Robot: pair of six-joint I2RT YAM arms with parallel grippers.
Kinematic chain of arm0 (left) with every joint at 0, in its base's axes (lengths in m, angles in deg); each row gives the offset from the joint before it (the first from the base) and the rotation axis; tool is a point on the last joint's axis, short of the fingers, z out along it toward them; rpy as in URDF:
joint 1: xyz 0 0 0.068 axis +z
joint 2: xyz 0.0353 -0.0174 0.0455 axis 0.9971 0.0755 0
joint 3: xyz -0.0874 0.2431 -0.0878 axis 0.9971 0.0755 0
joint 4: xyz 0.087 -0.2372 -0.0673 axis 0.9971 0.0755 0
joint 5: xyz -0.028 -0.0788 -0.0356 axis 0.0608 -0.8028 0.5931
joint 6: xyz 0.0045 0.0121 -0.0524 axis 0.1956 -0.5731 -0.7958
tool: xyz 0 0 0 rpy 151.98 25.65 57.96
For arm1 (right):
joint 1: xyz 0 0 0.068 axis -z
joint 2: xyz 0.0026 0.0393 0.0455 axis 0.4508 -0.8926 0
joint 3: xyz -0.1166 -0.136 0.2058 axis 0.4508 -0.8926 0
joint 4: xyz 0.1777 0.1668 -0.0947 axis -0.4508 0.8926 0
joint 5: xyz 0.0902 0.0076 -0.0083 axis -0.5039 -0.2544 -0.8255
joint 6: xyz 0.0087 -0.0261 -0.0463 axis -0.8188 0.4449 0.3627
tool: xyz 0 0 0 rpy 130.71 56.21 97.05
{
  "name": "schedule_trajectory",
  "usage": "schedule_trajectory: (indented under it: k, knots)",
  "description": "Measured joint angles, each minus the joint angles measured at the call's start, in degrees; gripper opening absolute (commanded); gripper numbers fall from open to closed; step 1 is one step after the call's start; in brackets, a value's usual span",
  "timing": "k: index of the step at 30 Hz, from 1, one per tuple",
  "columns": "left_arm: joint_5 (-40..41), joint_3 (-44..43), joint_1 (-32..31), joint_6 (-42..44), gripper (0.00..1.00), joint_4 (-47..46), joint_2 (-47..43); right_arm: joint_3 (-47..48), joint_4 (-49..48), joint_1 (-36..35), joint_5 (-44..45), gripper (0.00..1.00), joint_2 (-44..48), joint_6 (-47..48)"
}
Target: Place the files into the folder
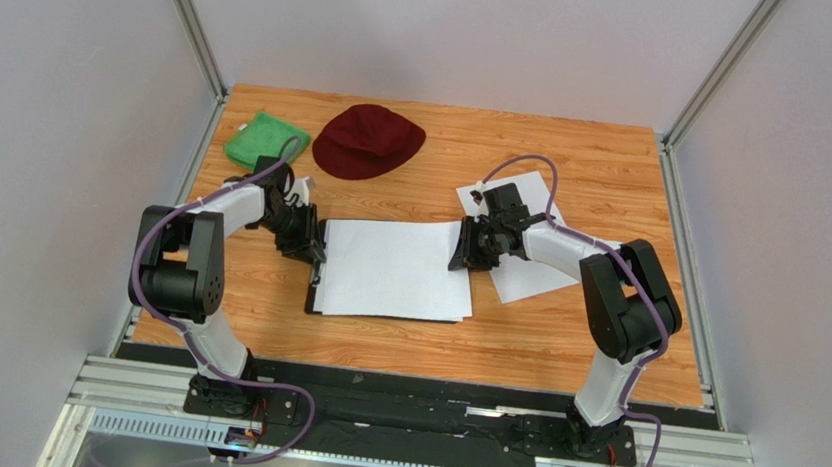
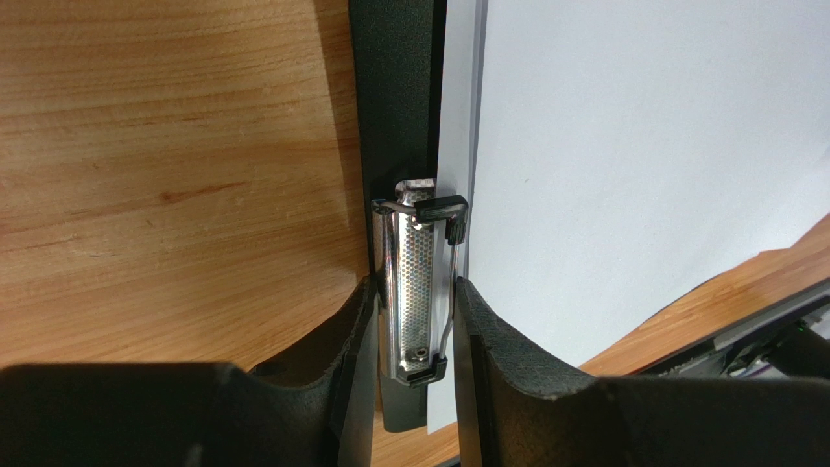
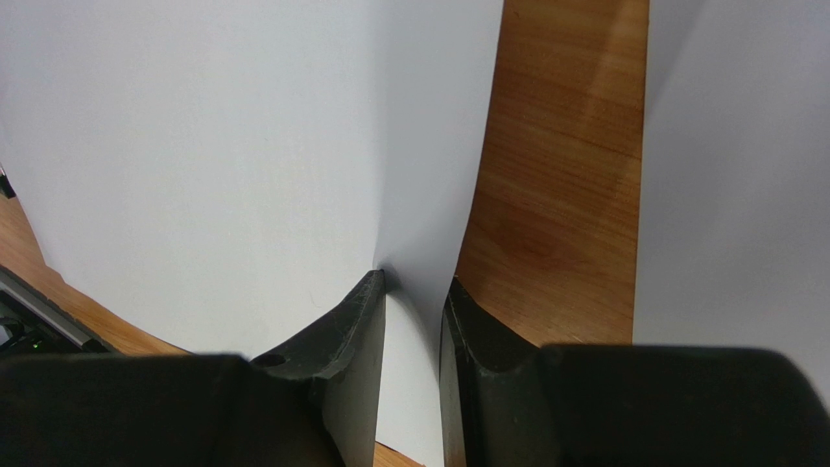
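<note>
**End effectors at opposite edges of the paper-covered clipboard**

Left end effector (image 2: 414, 284): its two dark fingers stand on either side of the silver clip (image 2: 409, 253) and bear on it, closed down to the clip's width; the clip sits at the left short edge of the black clipboard (image 2: 390, 97), which lies flat on the wooden tabletop (image 1: 560, 342) in front of the arms, showing in the top view only as a dark margin along the left and near sides of the paper.

Right end effector (image 3: 417, 280): its fingers stand a narrow gap apart, astride the right-hand edge of the white sheets (image 1: 400, 267); the paper bows upward into the gap; whether the pads actually press the paper cannot be told.

The white sheets cover nearly the whole clipboard; in the left wrist view two layered paper edges run just beside the clip, one set slightly back from the other, and the clip's black-tipped wire lever overlaps the nearer edge; whether any sheet lies under the clip cannot be told.

A further loose sheet (image 1: 526, 280) lies on the tabletop to the right, partly under the right arm, apart from the clipboard with bare wood between them.

At the far left of the tabletop a dark red cap (image 1: 369, 142) rests just beside a green cloth (image 1: 266, 140), both well apart from the clipboard.
</note>
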Motion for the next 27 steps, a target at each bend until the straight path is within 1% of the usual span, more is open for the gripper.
schedule_trajectory:
  k: [6,13,21,26,27]
  knots:
    - [-1.6,1.4,0.7,-0.1,0.0,-2.3,0.0,1.7,0.3,0.0,1.2,0.22,-1.0,-0.6]
    - [-2.0,2.2,0.7,-1.2,0.0,-4.0,-0.1,3.0,2.2,-0.8,5.2,0.22,-1.2,-2.7]
    - [2.6,2.3,-0.1,-2.0,0.0,-4.1,-1.0,4.4,3.1,-4.6,11.2,0.23,-1.4,-4.1]
    - [3.8,2.5,-0.3,-2.4,0.0,-4.4,-1.4,4.4,3.0,-5.3,12.2,0.24,-1.4,-5.2]
    - [4.0,2.7,-0.3,-2.6,0.0,-4.6,-1.5,4.4,2.9,-5.4,12.2,0.26,-1.4,-5.4]
